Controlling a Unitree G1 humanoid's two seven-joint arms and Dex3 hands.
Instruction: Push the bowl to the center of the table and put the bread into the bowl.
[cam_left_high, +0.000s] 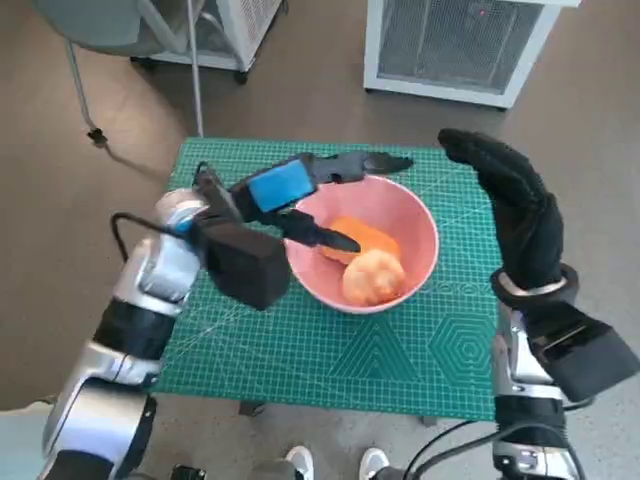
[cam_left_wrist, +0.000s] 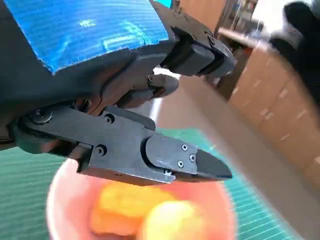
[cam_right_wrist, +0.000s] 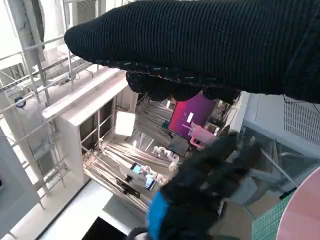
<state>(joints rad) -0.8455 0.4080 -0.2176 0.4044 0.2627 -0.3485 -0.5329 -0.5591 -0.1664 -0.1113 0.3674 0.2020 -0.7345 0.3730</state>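
Observation:
The pink bowl (cam_left_high: 420, 235) stands near the middle of the green cutting mat (cam_left_high: 300, 350). Inside it lie an orange bread piece (cam_left_high: 365, 236) and a pale round bun (cam_left_high: 373, 277). My left hand (cam_left_high: 300, 195) hovers over the bowl's far-left rim with its fingers spread and nothing in them; the left wrist view shows its fingers (cam_left_wrist: 170, 160) above the pink bowl (cam_left_wrist: 65, 200), the orange bread piece (cam_left_wrist: 120, 207) and the bun (cam_left_wrist: 175, 222). My right hand (cam_left_high: 515, 205) is raised, upright and open, just right of the bowl, touching nothing.
The mat covers the small table; its right edge runs under my right hand. A white grilled unit (cam_left_high: 460, 45) and a chair leg (cam_left_high: 85, 95) stand on the floor beyond the table. A person's shoes (cam_left_high: 335, 465) show at the near edge.

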